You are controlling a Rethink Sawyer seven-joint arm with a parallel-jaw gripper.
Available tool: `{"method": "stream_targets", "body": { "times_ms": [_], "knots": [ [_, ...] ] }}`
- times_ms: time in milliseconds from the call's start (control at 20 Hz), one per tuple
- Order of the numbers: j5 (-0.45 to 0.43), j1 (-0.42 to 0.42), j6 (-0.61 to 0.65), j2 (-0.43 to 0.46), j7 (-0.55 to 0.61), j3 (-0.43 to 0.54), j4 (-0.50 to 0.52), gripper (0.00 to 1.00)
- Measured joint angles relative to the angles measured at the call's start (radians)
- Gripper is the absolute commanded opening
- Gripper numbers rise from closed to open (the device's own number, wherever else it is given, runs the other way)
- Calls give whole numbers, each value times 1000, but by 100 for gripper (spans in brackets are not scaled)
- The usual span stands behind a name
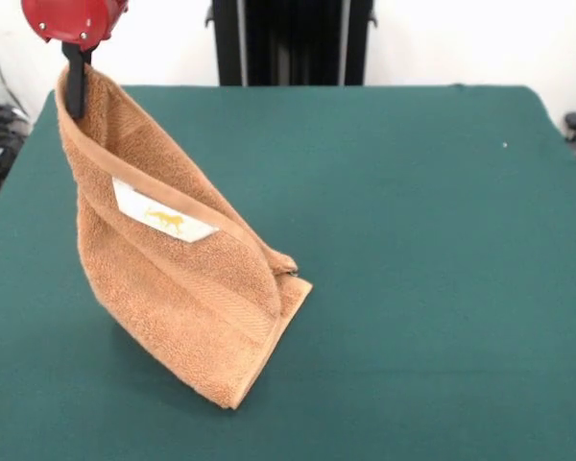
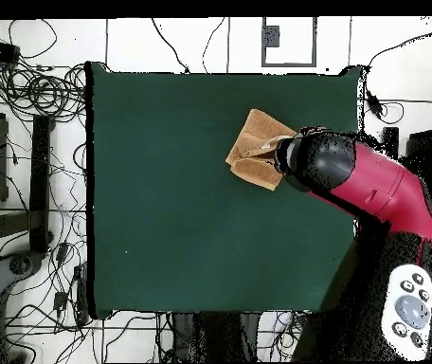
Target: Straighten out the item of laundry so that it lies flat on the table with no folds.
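The tool [image 1: 75,91] grips one top corner of the orange-tan towel [image 1: 187,307], holding it raised. The towel hangs in a draped cone, white tag [image 1: 163,216] showing, its lower end resting on the green tabletop [image 1: 432,250].
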Motion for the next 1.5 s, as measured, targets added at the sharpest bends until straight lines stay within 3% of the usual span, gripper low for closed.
{"method": "stream_targets", "body": {
  "times_ms": [500, 850, 1250, 1500],
  "knots": [
    [0, -16, 0, 0, 0, 3, 0, 0],
    [-12, -111, -12, 11, 0, 63, -3, 0],
    [-139, -289, -203, 82, 0, 220, -5, 0],
    [-240, -312, -254, 148, 0, 237, -16, 0]
  ]
}}
